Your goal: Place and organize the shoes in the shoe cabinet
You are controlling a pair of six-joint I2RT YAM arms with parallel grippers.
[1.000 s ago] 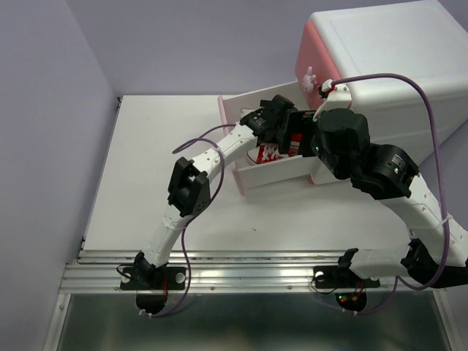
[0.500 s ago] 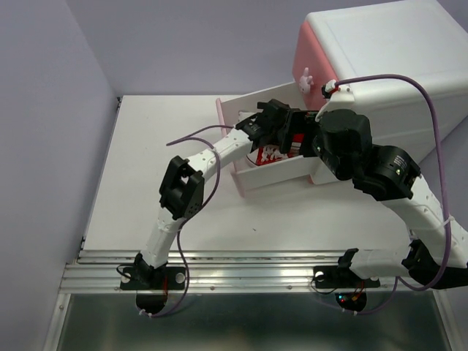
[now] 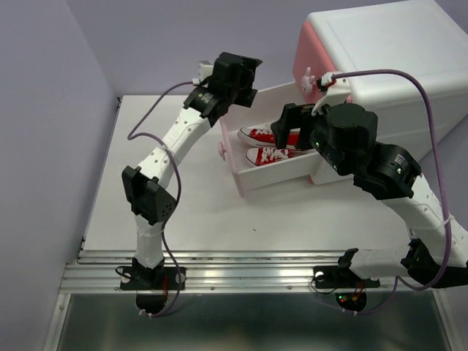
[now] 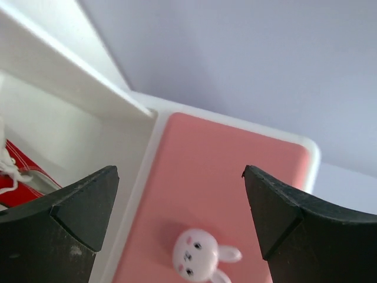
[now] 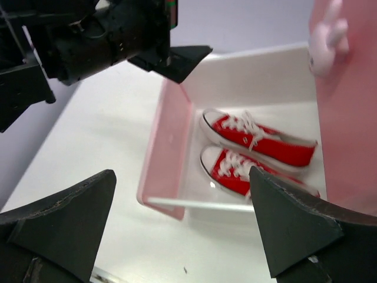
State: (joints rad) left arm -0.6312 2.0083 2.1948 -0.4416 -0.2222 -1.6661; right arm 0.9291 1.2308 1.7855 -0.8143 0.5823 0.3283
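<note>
The left arm [image 3: 157, 172] stands up from its base, elbow bent on the left and forearm stretched up and away toward the far middle. There the left gripper [image 3: 235, 75] hangs raised, jaws spread wide and empty. The right arm [image 3: 398, 183] loops in from the right with its wrist turned leftward. The right gripper [image 3: 287, 126] sits higher, near the left one but apart from it, jaws equally wide and holding nothing.

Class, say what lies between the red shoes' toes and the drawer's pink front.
Nothing: only bare white drawer floor separates the red shoes from the pink front, clearest in the right wrist view.
</note>
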